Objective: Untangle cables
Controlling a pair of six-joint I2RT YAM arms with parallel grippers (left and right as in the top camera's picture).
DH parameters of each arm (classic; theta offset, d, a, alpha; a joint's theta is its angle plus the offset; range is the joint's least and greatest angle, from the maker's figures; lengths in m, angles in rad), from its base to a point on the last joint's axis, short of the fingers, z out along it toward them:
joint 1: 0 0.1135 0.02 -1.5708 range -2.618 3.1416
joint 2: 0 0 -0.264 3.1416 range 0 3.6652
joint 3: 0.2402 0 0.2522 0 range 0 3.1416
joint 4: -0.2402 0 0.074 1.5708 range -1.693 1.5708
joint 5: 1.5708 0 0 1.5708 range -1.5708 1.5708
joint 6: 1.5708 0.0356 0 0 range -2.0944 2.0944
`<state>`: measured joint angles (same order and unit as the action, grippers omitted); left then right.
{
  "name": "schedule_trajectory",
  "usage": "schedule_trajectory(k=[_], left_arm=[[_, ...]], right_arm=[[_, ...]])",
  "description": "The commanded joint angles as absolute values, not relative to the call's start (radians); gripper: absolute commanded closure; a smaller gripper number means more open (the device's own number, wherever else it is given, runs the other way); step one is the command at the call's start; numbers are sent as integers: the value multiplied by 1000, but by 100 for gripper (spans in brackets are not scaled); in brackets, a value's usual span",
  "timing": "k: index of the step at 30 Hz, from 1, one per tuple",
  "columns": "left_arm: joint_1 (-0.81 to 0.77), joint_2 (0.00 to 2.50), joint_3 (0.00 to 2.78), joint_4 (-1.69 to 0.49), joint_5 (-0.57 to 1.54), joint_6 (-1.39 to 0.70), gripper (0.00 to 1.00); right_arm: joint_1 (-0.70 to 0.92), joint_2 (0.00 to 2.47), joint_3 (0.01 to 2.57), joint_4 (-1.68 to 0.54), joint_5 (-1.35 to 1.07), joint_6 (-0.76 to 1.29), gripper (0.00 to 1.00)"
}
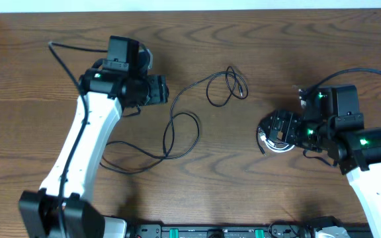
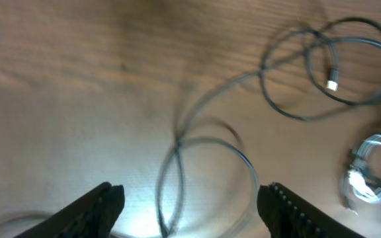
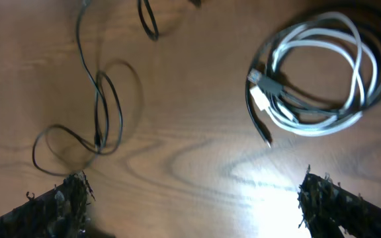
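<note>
From above, my table point(image 1: 243, 192) looks sharp and evenly lit, with soft shadows. My left wrist picture is smeary; the cable point(image 2: 178, 135) looks fuzzy, and white glare sits low down. My right wrist picture has glare too.

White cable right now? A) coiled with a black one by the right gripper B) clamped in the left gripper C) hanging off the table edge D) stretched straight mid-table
A: the right wrist view shows the white cable looped in one coil with a black cable, lying just ahead of the open right gripper.
</note>
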<state>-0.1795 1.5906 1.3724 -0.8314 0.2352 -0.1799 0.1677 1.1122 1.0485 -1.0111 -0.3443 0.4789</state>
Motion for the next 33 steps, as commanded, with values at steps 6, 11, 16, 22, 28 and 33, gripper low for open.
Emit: schedule_trajectory(k=[6,11,16,22,28,33], left_arm=[[-240,1741,1385,-794,270,5,17],[-274,1808,1385,-768,273,8,17],[-287,1838,1385,-671,272,7,17],[-287,1881,1384,-567,268,7,17],[-287,1936,1384,-511,269,7,18],[-287,1991,1384,-487,269,7,22]], right_arm=[[192,1127,1057,-1031,-350,477,1],[191,1139,1057,-1037,-349,477,1],[191,1139,1057,-1037,-350,477,1],[191,1139,1057,-1037,-350,477,1],[191,1139,1057,-1037,-349,477,1],[191,1139,1057,-1037,-350,477,1]])
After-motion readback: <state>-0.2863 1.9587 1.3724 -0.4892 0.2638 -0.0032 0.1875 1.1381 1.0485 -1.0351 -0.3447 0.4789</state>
